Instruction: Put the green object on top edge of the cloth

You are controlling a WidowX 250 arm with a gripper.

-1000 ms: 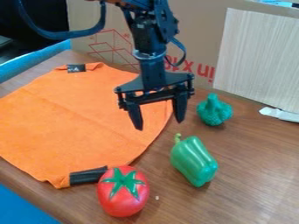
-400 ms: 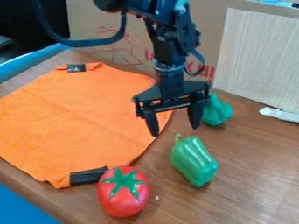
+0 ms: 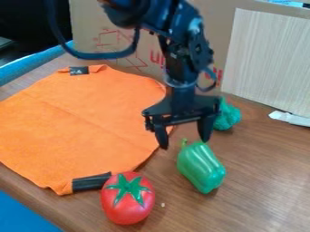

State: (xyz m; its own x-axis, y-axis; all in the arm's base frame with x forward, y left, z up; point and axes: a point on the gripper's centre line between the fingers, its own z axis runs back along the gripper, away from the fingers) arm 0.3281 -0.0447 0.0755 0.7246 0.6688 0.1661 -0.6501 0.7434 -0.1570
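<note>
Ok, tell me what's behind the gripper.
Behind the gripper, a green toy broccoli pokes out, partly covered, with cardboard farther back. Whatever else the gripper hides can't be seen.

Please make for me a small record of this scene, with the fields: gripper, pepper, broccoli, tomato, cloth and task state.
gripper: open, fingers apart, above the table, holding nothing
green pepper: on the table, right of the cloth
green broccoli: on the table, partly behind the gripper
red tomato: beside the cloth's near corner
orange cloth: spread out, black pieces at two corners
task state: no green object on the cloth
</note>
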